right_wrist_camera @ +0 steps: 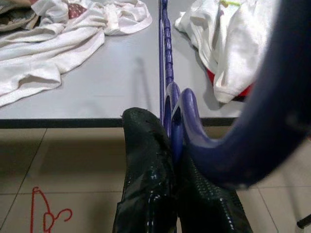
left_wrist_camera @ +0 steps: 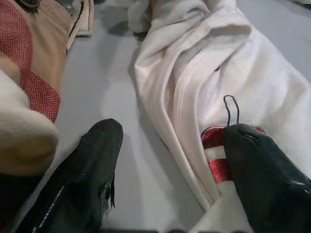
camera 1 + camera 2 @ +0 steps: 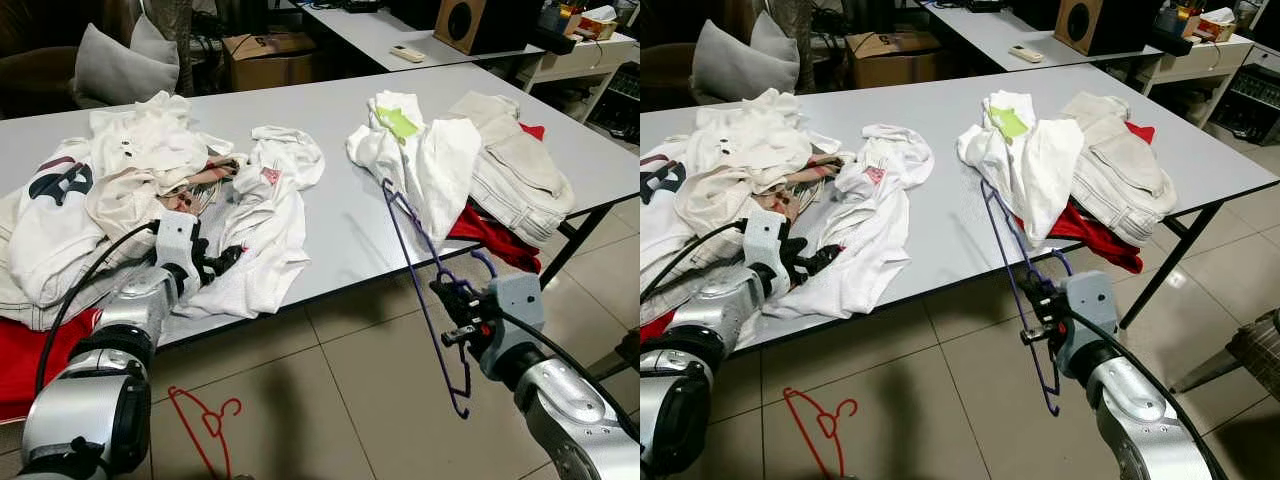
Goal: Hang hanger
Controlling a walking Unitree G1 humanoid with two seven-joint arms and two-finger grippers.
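The right hand point(image 3: 452, 300) is clamped on the purple hanger point(image 3: 420, 290) near its hook, holding it off the table point(image 3: 340, 230) edge, ready for a garment; the left hand point(image 3: 222, 262) rests open over the white shirt point(image 3: 265, 215), probably to take it.

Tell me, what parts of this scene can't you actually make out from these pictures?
- Red garment: in the eye views, mostly buried under the white shirt and beige trousers.
- Purple hanger: its far tip slips under that shirt; in the right wrist view its hook is a blur.
- Left arm's base: cut off by the eye views' bottom edge.
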